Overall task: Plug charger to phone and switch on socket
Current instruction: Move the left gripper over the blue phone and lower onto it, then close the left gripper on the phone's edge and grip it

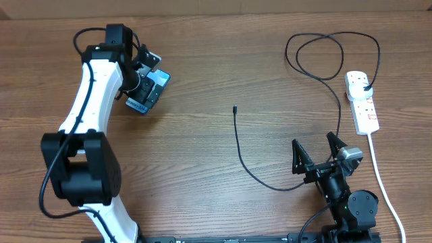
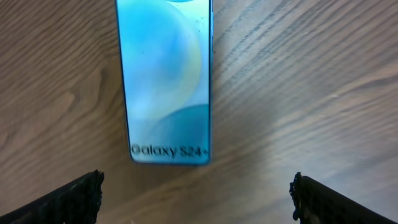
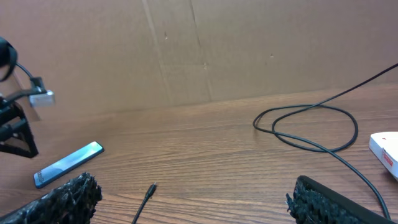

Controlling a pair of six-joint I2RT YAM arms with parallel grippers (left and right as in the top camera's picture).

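My right pincer [image 1: 316,148] sits near my base, released wide and gripping nothing, with the charger [image 1: 239,145] passing just beside it and running out across the worktop [image 1: 216,54] to its small tip [image 1: 234,108], which lies free near the middle. Further out on my left, my left pincer [image 2: 199,199] hangs released over the phone [image 2: 165,81], which lies flat, screen up, ungripped and well apart from that tip. On my right the socket [image 1: 364,108] has the charger's black plug in its far end, and the cable loops beyond it.
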